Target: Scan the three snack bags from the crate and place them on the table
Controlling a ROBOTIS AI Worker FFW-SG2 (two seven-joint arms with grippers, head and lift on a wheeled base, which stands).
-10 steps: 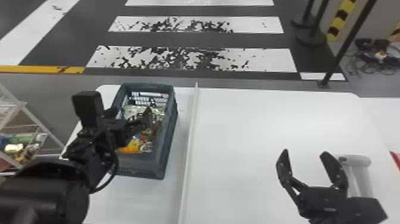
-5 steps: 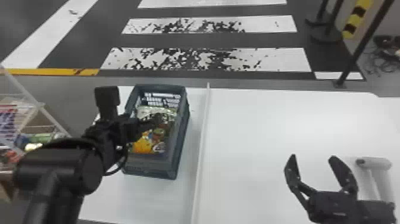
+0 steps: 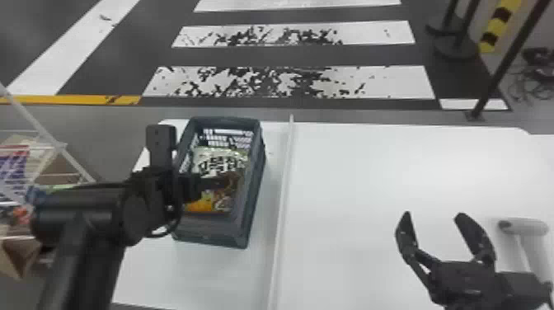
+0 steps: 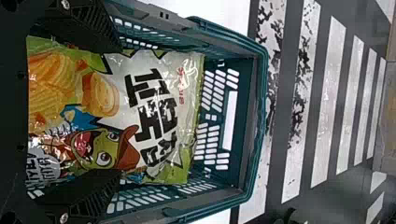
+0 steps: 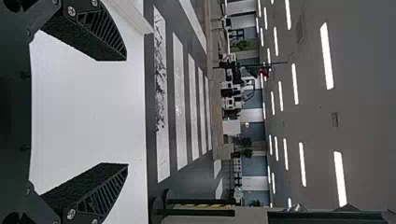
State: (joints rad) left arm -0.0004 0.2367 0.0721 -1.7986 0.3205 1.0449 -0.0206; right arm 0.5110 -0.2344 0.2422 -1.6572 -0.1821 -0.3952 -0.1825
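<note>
- See dark floor (image 3: 354,55) with white stripes at 12 o'clock in head view, past the table (image 3: 391,165).
- Got that table in white, spanning the near side from 8 to 4 o'clock.
- See white divider strip (image 3: 283,198) running along table, just off the crate (image 3: 208,231) at its 3 o'clock.
- Got crate on table, dark blue-green, upright, 8 o'clock from view centre.
- See green-and-white snack bag (image 3: 208,158) inside crate, print side up. Can't tell bag count.
- Got left gripper (image 3: 224,182) over crate, with jaws wide apart, one on either side of snack bag. Can't tell contact.
- Got right gripper (image 3: 433,213) at 4 o'clock over table, with jaws wide apart and empty.
- See pale handled object (image 3: 525,227) near right gripper, at its 3 o'clock.
</note>
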